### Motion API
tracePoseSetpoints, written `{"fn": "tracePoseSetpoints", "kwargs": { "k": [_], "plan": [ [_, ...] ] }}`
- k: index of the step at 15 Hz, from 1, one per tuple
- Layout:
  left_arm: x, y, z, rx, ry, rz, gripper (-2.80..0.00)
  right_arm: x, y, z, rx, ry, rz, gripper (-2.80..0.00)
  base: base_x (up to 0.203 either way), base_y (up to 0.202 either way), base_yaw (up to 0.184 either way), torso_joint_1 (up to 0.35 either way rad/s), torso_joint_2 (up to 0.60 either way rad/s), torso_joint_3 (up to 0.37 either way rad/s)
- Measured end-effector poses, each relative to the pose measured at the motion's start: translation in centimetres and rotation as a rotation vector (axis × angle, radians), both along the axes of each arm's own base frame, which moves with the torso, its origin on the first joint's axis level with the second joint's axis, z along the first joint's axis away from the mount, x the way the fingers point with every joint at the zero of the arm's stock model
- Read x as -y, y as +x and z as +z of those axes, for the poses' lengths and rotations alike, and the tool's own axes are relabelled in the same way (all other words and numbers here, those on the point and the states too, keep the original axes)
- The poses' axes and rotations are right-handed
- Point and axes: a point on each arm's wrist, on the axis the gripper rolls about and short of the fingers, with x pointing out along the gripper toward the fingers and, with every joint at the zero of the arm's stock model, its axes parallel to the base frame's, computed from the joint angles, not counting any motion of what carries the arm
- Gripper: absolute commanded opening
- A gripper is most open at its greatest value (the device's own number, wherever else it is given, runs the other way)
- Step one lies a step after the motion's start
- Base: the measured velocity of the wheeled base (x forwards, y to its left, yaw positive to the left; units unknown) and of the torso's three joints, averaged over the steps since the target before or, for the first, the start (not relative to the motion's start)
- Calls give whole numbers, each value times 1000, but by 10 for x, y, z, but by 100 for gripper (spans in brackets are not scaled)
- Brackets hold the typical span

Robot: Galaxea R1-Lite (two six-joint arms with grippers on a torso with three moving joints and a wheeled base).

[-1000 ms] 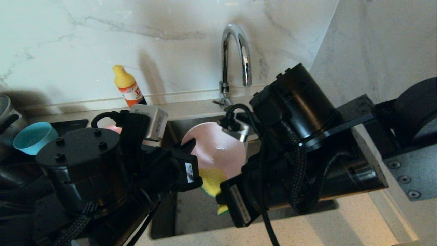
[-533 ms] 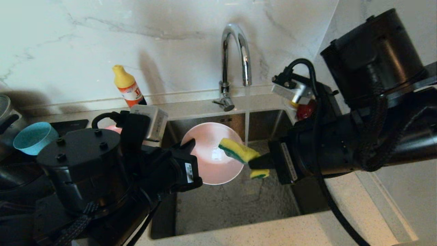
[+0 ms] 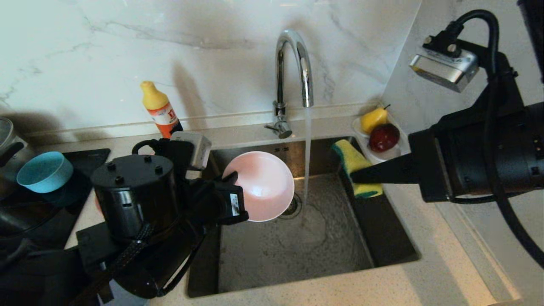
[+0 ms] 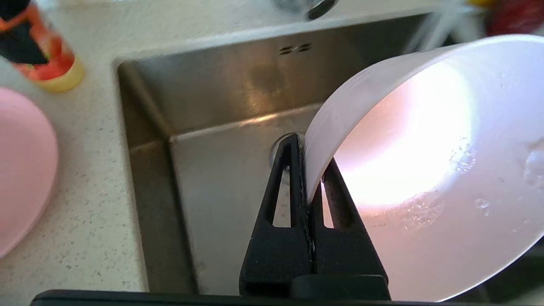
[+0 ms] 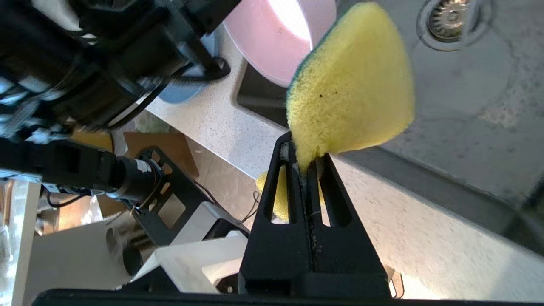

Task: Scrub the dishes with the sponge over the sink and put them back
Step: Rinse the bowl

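My left gripper (image 3: 231,187) (image 4: 304,170) is shut on the rim of the pale pink bowl (image 3: 263,187) (image 4: 425,170). It holds the bowl tilted on its side over the left part of the sink (image 3: 297,255) (image 4: 221,148), with the wet inside facing right. At the sink's right rim my right gripper (image 3: 357,175) (image 5: 304,157) is shut on the yellow-and-green sponge (image 3: 355,163) (image 5: 352,85), well clear of the bowl. The teal bowl (image 3: 44,171) stands on the black hob at far left. The salmon-pink plate (image 4: 21,170) lies left of the sink. A grey-blue plate's edge (image 5: 182,91) shows under the left arm.
Water runs from the chrome tap (image 3: 293,63) down to the drain (image 3: 291,208) (image 5: 450,21), just right of the bowl. A yellow detergent bottle (image 3: 159,108) stands behind the sink's left corner. A white saucer with fruit (image 3: 380,136) sits at the back right. A steel pot (image 3: 6,140) is at far left.
My right gripper has drawn the sponge out of the bowl and swung it right and back to the sink's right rim. The left arm shifted slightly with the bowl.
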Motion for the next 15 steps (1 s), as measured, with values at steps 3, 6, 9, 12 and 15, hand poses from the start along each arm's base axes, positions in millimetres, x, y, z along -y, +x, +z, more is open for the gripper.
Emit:
{"fn": "tracePoseSetpoints", "kwargs": {
  "k": [3, 6, 9, 12, 15],
  "plan": [
    [4, 21, -9, -72, 12, 43, -280, 17, -15, 3, 9, 7, -11, -280, 0, 0, 0, 0, 0, 0],
    [15, 37, -13, -212, 11, 49, -280, 29, -25, -3, 2, -1, -17, -280, 0, 0, 0, 0, 0, 0],
    [32, 56, 3, -339, -58, 9, -280, 38, -33, -13, -15, -17, -22, -280, 0, 0, 0, 0, 0, 0],
    [51, 77, 7, -495, -134, -1, -280, 44, -36, -23, -35, -35, -35, -280, 0, 0, 0, 0, 0, 0],
    [67, 99, -4, -594, -169, 24, -280, 49, -35, -30, -54, -48, -57, -280, 0, 0, 0, 0, 0, 0]
  ]
}}
